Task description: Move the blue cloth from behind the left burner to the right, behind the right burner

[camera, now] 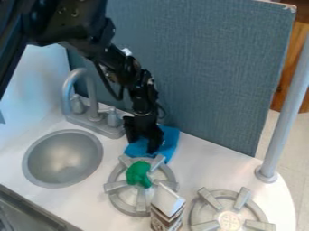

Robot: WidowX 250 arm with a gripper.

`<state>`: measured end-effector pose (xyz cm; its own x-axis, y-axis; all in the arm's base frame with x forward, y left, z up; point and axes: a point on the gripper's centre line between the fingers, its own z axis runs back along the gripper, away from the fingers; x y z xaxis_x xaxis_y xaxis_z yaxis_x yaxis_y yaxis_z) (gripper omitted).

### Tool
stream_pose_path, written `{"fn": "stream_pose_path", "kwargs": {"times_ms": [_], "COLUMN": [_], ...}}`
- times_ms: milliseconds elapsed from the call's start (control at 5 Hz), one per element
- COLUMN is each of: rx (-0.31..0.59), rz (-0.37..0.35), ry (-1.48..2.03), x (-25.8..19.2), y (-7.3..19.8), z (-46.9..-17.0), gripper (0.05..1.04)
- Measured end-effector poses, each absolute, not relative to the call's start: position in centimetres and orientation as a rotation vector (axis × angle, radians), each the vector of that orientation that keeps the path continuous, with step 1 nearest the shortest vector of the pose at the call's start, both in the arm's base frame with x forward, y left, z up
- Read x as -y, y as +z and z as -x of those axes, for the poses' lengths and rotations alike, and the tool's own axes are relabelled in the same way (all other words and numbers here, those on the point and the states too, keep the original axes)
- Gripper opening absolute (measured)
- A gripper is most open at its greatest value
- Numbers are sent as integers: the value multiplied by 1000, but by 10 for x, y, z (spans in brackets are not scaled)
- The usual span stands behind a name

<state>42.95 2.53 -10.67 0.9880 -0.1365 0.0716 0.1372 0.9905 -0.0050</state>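
One carton (168, 208) stands by the left burner (142, 200), which bears a green toy (138, 173); beyond, my gripper (142, 145), fingers apart, hangs at the blue cloth (170, 137), contact unclear. I judge this a positioning step; the next move calls for careful alignment.

Cloth (170, 140) behind burner (141, 198), sink (64, 159) left

The black arm (124, 63) is extended from the upper left and angled downward — the gripper (142, 145) is pointed down, its fingers (156, 140) apparently held apart.
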Motion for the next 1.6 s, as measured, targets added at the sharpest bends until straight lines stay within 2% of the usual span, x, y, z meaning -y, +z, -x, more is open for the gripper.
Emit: {"fn": "stream_pose_path", "kwargs": {"times_ms": [600,800,1000,1400,1600], "rx": [107,118,146,162,117], "rz": [46,64,77,82,96], "ry": [-194,-297,-332,-326,-312], "x": [25,81,109,123,120], "y": [-103,-96,-85,-81,-90], "z": [-432,-433,-442,-452,-438], "gripper": [1001,1001,1001,1001,1001]}}
